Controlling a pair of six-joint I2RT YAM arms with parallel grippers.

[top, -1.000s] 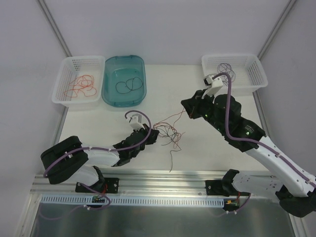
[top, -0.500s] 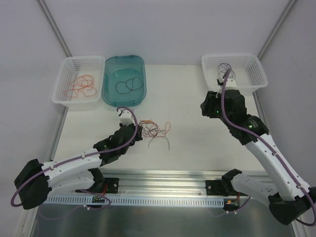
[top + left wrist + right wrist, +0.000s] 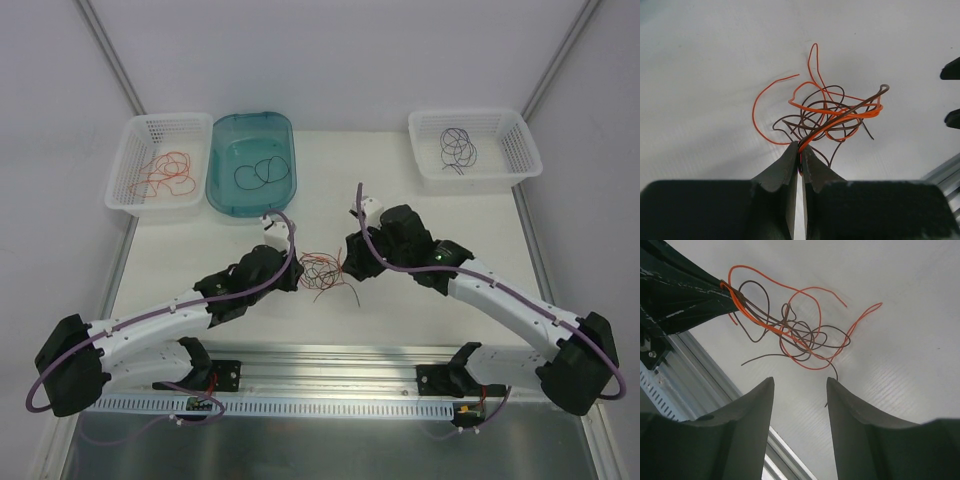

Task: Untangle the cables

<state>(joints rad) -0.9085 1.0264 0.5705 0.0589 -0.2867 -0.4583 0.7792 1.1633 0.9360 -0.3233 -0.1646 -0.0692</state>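
Overhead camera looks down from behind left gripper [image 3: 296, 268] and right gripper [image 3: 349, 262]; each wrist camera peers past its jaws at the same cables [image 3: 322, 270] close ahead.

Orange and seemingly brown cables [image 3: 836, 120] lie loosely tangled together.

tangled cables [image 3: 826, 111]: showing bright orange and dark brown strands
left basket [image 3: 165, 118]: showing white lattice
tub [image 3: 222, 195]: showing translucent teal
left gripper [image 3: 800, 148]: showing dull black

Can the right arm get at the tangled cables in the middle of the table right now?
Probably yes. The right pincer is open right beside the tangle, with nothing between them; the left pincer pinches only the opposite side.
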